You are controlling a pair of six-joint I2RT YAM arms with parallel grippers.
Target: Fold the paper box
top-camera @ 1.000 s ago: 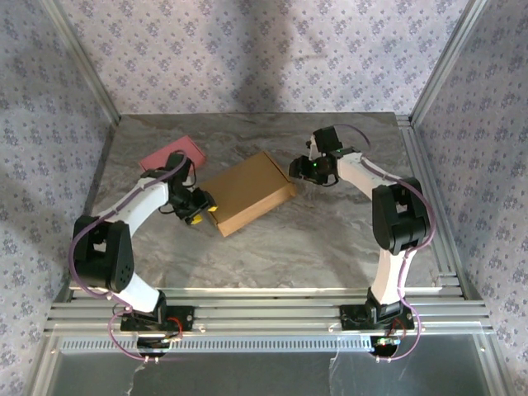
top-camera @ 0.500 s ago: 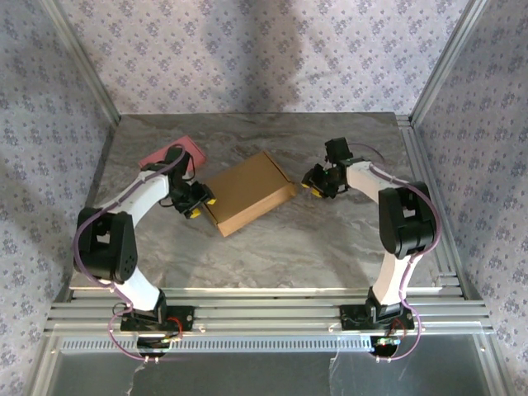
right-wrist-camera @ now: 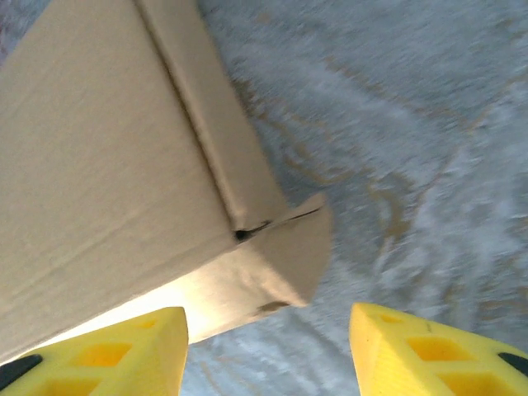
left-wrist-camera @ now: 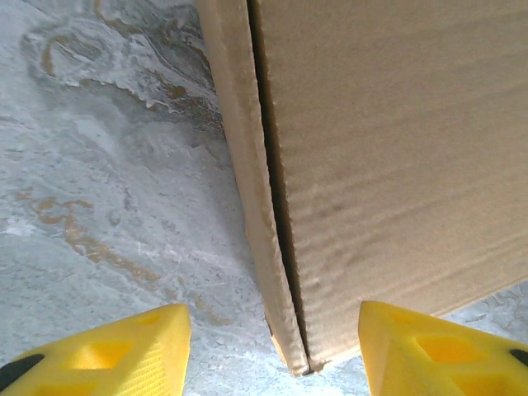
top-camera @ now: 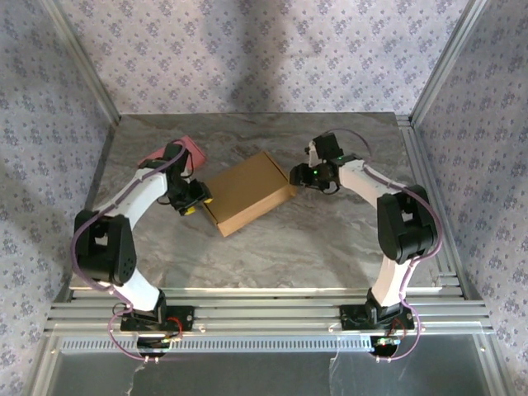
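Observation:
The paper box (top-camera: 247,191) lies closed and flat near the table's middle, a plain brown cardboard rectangle turned at an angle. My left gripper (top-camera: 196,202) stands open at its left corner; in the left wrist view that corner (left-wrist-camera: 297,346) sits between the yellow fingertips (left-wrist-camera: 124,351) without touching them. My right gripper (top-camera: 297,175) stands open at the box's right corner. In the right wrist view a small side flap (right-wrist-camera: 285,256) sticks out just ahead of the yellow fingers (right-wrist-camera: 429,351), apart from them.
A pink flat rectangle (top-camera: 188,148) lies at the back left, partly under my left arm. The grey marbled tabletop (top-camera: 289,247) stretches toward the near edge. Metal frame posts (top-camera: 437,74) and patterned walls close in the sides.
My right gripper drew back to the right, then returned to the box's right corner. My left gripper shifted slightly up along the box's left corner. The box stayed put.

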